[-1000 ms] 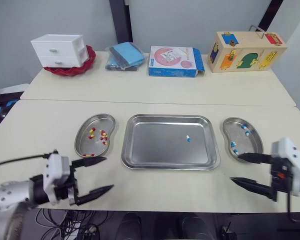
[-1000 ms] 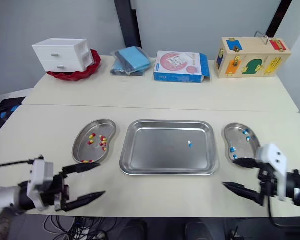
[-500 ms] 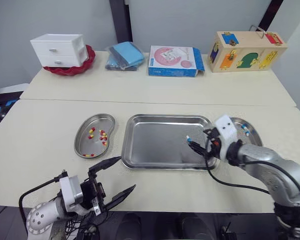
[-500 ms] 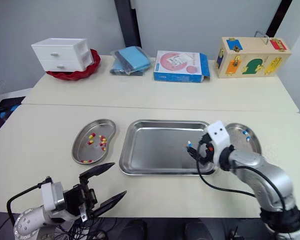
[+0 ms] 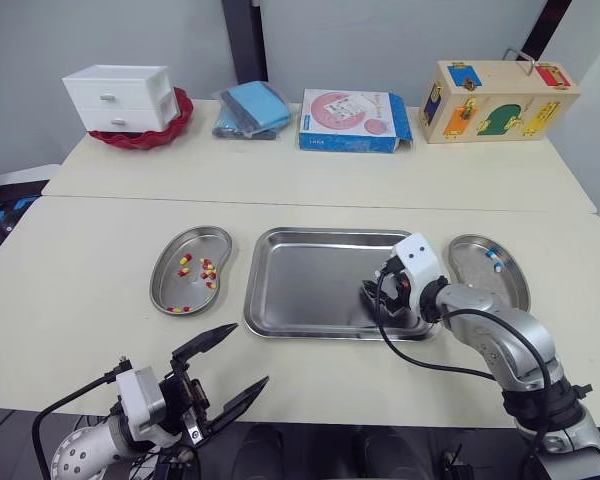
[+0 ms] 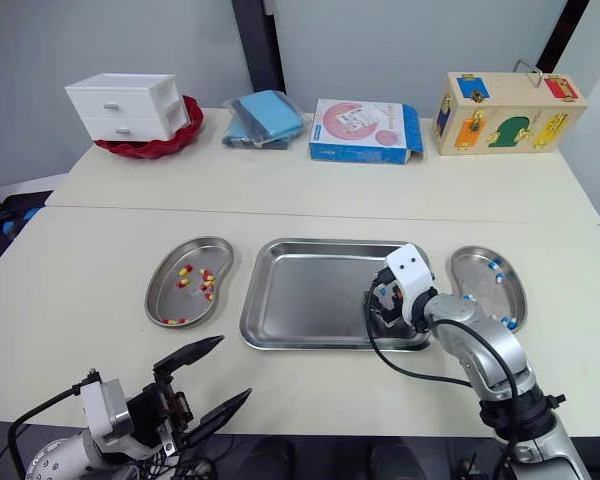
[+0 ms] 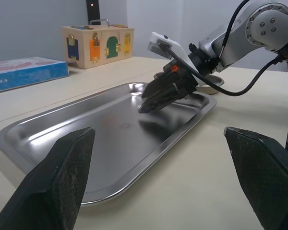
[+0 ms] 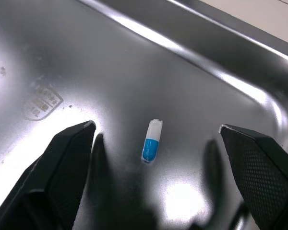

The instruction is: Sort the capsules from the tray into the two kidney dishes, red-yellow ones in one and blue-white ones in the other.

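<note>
1. My right gripper point(image 8: 156, 129) hangs low over the tray point(image 5: 280, 300), fingers spread wide. The blue-white capsule point(image 8: 151, 141) lies on the steel between them, near the tray's right end.
2. My left gripper point(image 5: 247, 354) is also spread. It holds nothing and hovers off the table's front edge.
3. Risk: the capsule is round and the tray is slick. If one finger meets it first, I expect it to roll or skid out of the pinch.
4. Risk: if I close too high I get nothing, and if too low my tips scrape the steel. Too hard a squeeze could crush the shell.
5. Risk: a weak pinch could drop it as I lift over the tray's rim.
6. It belongs in the right dish point(image 5: 515, 285), with the other blue-white ones.
7. Counts: one tray and two dishes. One capsule is left in the tray.
8. The left dish point(image 5: 165, 280) holds about seven red-yellow capsules. The right dish shows about five blue-white ones, but my arm hides part of it.
</note>
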